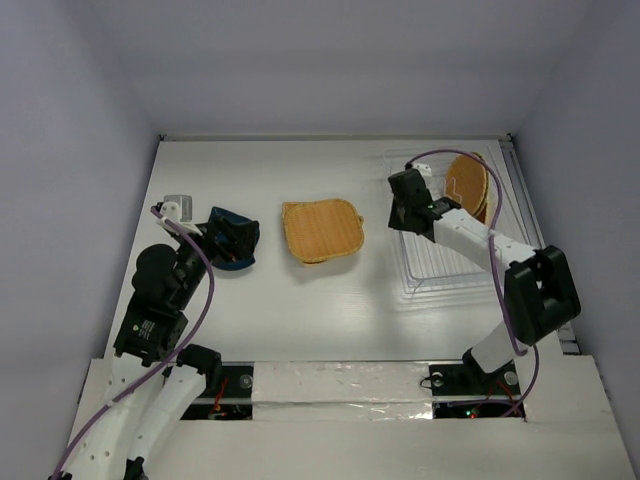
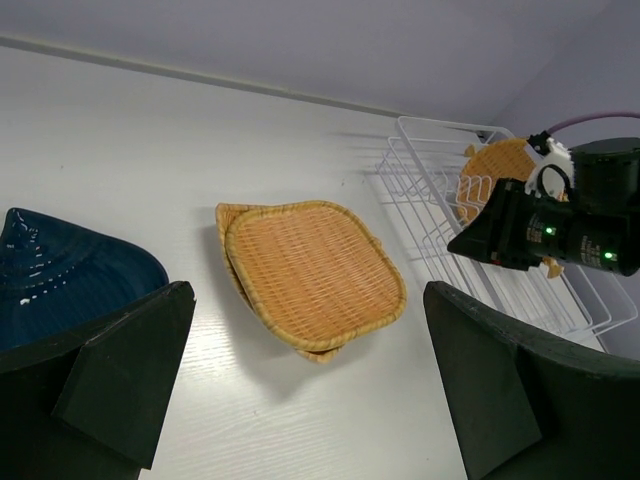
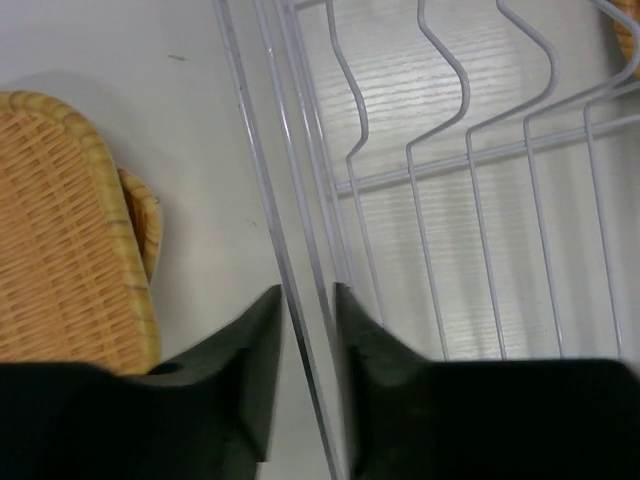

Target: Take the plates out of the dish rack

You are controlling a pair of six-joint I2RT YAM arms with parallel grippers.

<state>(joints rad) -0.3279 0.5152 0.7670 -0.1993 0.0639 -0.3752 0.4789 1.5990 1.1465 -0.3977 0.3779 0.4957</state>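
Right hand (image 3: 305,330) straddles the dish rack (image 3: 290,250) rim, fingers nearly closed.

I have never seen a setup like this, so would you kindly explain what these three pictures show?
Two robot arms are bolted at the near edge of a white table. One picture looks down from above; the other two come from cameras on each wrist. On the table lie stacked woven plates and a blue plate. The wire dish rack still holds woven plates standing at its far end. The left gripper is open and empty beside the blue plate. The right gripper has its fingers nearly closed around the rack's edge wire.
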